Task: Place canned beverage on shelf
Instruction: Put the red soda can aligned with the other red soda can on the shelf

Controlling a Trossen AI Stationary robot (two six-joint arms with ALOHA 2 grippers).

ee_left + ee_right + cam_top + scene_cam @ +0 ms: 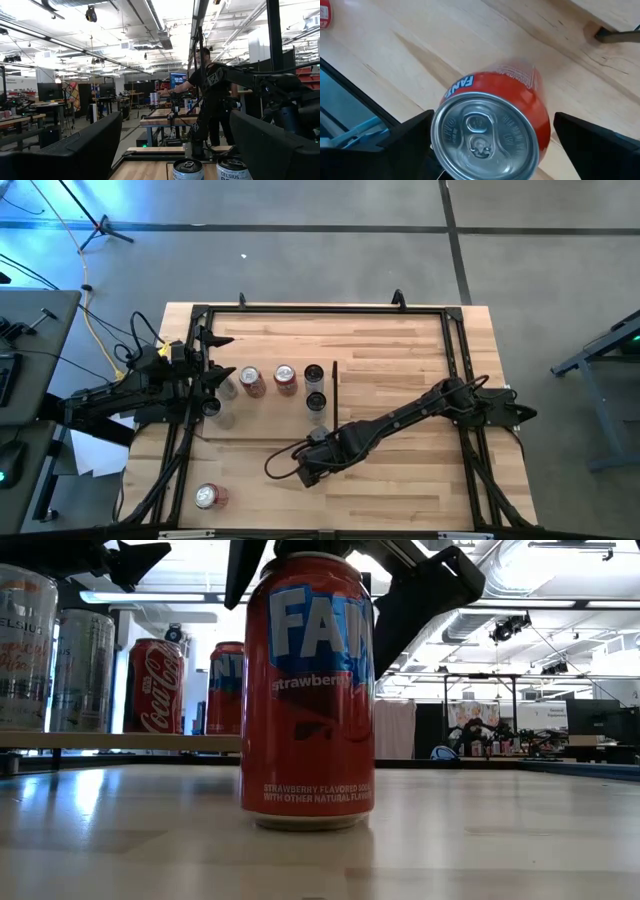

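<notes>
Standing upright between the right gripper's (490, 145) wide-spread fingers, untouched: strawberry can (492, 120).

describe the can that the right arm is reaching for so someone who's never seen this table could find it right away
Start at the pale shelf on the table's left half, with its row of cans. Come off its front edge onto the bare tabletop, where the right pincer hangs open over one upright can. It is red with a blue Fanta label reading strawberry, and like the other loose can at the front left, it stands.
</notes>
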